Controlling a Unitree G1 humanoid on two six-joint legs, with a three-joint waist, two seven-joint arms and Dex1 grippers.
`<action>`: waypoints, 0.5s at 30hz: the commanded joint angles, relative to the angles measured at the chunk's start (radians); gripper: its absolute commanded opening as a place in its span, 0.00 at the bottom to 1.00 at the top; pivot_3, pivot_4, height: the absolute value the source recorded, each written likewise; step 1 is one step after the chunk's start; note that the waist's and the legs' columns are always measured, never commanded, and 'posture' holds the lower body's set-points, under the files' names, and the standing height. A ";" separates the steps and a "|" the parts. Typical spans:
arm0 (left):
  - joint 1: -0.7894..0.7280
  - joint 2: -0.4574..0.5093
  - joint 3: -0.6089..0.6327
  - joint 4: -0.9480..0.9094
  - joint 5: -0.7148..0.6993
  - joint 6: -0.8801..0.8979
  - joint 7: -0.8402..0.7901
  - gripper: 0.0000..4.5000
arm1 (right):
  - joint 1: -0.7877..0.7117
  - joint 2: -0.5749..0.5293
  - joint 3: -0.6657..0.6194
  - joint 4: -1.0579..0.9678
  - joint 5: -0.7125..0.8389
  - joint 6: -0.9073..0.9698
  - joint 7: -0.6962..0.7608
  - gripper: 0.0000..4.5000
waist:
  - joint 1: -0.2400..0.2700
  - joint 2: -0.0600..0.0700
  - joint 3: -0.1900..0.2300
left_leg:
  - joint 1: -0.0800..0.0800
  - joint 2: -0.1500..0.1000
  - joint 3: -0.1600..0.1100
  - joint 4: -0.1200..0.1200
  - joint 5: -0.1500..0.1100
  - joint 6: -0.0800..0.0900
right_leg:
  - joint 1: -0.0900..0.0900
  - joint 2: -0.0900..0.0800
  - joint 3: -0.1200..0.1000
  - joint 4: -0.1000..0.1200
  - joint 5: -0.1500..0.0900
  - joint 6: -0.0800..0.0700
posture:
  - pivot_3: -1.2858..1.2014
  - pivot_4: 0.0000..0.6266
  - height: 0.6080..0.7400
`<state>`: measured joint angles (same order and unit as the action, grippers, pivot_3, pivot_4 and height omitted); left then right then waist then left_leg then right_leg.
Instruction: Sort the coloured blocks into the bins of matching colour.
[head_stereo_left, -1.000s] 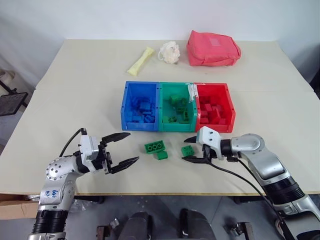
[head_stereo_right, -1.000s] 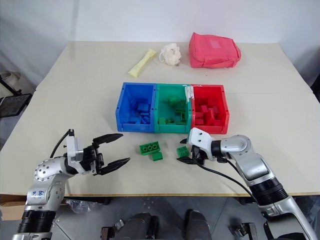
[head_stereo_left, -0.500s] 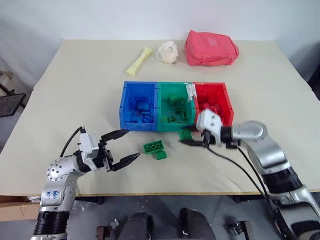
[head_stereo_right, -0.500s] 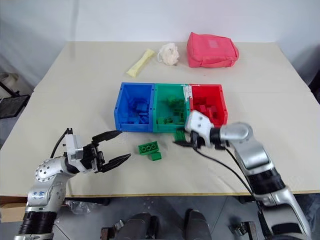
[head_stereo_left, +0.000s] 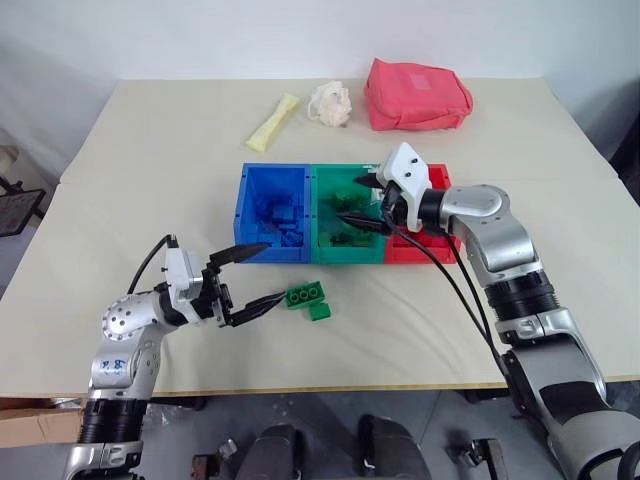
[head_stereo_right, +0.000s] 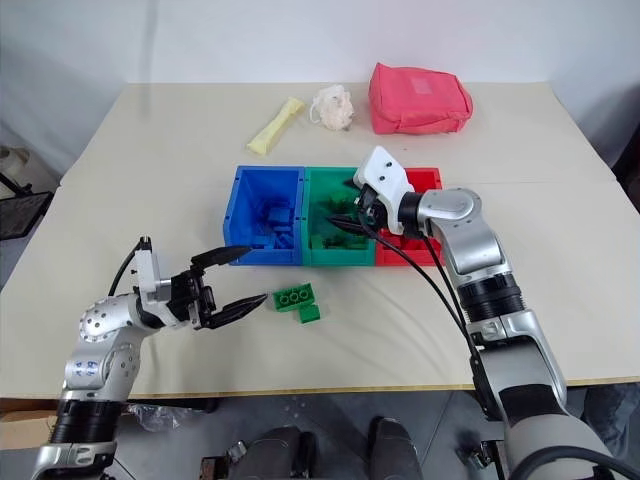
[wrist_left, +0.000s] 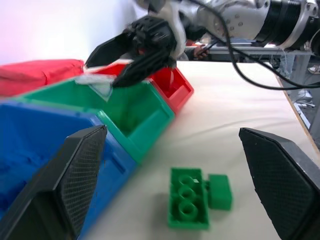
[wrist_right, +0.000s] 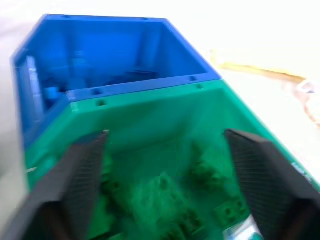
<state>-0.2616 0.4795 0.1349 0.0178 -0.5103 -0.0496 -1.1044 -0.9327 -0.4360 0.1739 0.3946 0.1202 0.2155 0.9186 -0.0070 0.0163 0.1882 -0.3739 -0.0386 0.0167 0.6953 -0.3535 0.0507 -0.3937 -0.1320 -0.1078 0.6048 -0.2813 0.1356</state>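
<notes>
Risen over the green bin (head_stereo_left: 350, 215), my right gripper (head_stereo_left: 362, 203) gapes empty — a green brick (head_stereo_left: 307, 294) lies just ahead of my spread left gripper (head_stereo_left: 254, 276).

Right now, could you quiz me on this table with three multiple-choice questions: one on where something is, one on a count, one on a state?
1. Where is the right pincer?
A. over the green bin
B. over the red pouch
C. resting on the bare table

2. How many green bricks lie loose on the table?
A. none
B. two
C. five

3. How do the left pincer's fingers stand?
A. clamped on a brick
B. shut and empty
C. open and empty

Answers:
1. A: its fingers hang over the green bin.
2. B: a longer green brick and a small green brick lie side by side before the bins.
3. C: the fingers are spread, with nothing between them.
</notes>
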 joint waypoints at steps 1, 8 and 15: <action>-0.018 -0.002 -0.001 0.011 -0.001 -0.013 -0.003 1.00 | -0.028 0.000 -0.024 0.003 -0.007 -0.045 -0.008 0.99 | 0.000 0.000 0.000 | 0.000 0.000 0.000 0.000 0.000 0.000 | 0.000 0.000 0.000 0.000 0.000 0.000 | 0.52 0.24 1.00; -0.037 0.010 -0.005 0.031 -0.003 -0.004 -0.025 1.00 | 0.055 -0.053 -0.052 -0.160 0.059 -0.012 0.082 0.99 | 0.004 0.000 0.000 | 0.000 0.000 -0.001 0.000 0.000 0.000 | 0.000 0.000 0.000 0.000 0.000 0.000 | 0.52 0.24 1.00; -0.029 0.074 -0.029 0.029 0.014 0.044 -0.078 1.00 | 0.275 -0.191 -0.097 -0.413 0.187 0.039 0.237 0.99 | 0.005 0.000 0.000 | 0.000 0.000 -0.001 0.000 0.000 0.000 | 0.001 0.000 0.000 -0.001 0.000 0.000 | 0.52 0.24 1.00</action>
<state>-0.3004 0.5328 0.1077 0.0666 -0.5013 -0.0219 -1.1712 -0.6686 -0.5960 0.1270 0.0590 0.2602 0.2512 1.1223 -0.0024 0.0164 0.1884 -0.3740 -0.0388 0.0158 0.6954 -0.3535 0.0508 -0.3928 -0.1322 -0.1080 0.6041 -0.2813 0.1356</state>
